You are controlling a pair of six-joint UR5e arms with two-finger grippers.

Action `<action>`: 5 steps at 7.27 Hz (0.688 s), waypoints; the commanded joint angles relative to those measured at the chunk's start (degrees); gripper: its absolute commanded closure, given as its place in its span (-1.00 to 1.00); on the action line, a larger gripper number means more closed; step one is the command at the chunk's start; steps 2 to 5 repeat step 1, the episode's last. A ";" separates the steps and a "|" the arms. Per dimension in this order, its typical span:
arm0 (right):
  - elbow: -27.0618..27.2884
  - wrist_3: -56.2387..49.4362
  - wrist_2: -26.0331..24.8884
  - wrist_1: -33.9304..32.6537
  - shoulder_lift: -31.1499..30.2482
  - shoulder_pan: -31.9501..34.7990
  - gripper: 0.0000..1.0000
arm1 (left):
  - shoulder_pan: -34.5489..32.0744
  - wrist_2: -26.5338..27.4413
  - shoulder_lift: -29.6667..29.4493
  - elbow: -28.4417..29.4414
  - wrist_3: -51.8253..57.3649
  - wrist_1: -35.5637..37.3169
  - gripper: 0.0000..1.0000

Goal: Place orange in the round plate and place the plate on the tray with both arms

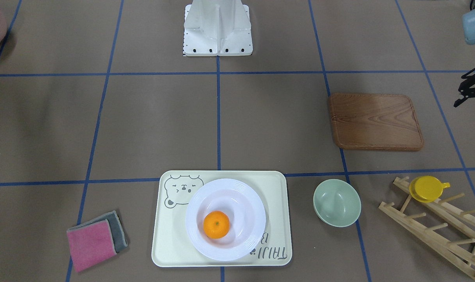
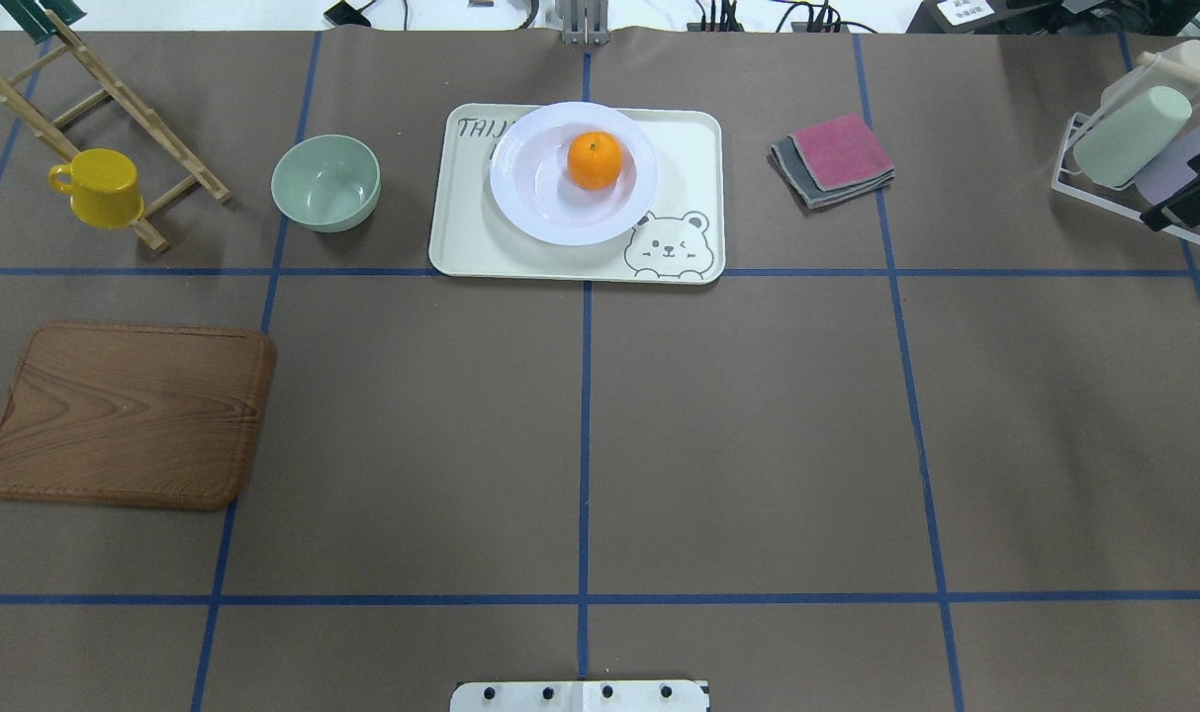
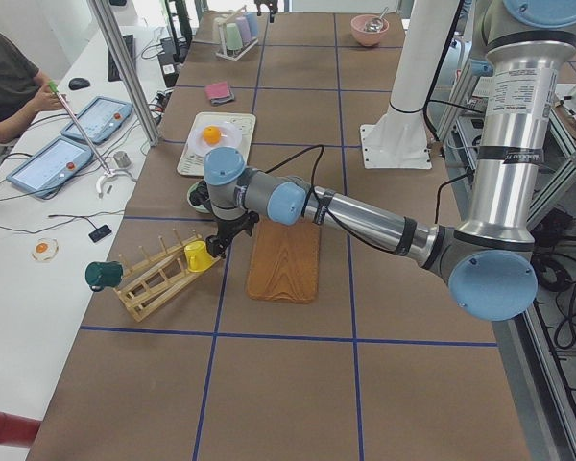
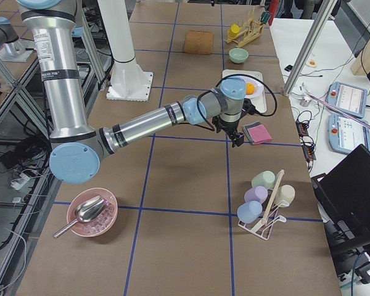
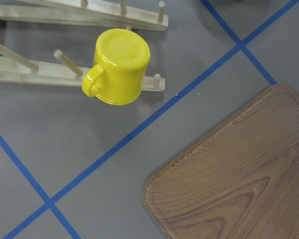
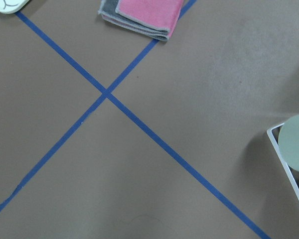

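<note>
The orange rests inside the white round plate, a little off its middle. The plate stands on the cream tray with the bear drawing, beside the bear face. Both arms are pulled away from the tray. My left gripper hangs high past the wooden board, and only part of it shows. My right gripper shows as a black shape at the overhead view's right edge, near the cloths in the exterior right view. For both the fingers are open. Nothing is held.
A brown wooden board, a pale-green bowl and a wooden rack with a yellow cup lie on my left side. Pink and grey cloths and a rack of pastel cups are on my right. A person sits beside the table.
</note>
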 commanded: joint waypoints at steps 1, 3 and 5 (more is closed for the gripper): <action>0.19 0.00 -0.08 -0.03 -3.31 2.27 -1.00 | -0.06 0.17 -0.10 -0.04 -0.20 -0.45 -0.98; 0.19 0.00 -0.08 -0.03 -3.31 2.27 -1.00 | -0.06 0.17 -0.10 -0.04 -0.20 -0.45 -0.98; 0.19 0.00 -0.08 -0.03 -3.31 2.27 -1.00 | -0.06 0.17 -0.10 -0.04 -0.20 -0.45 -0.98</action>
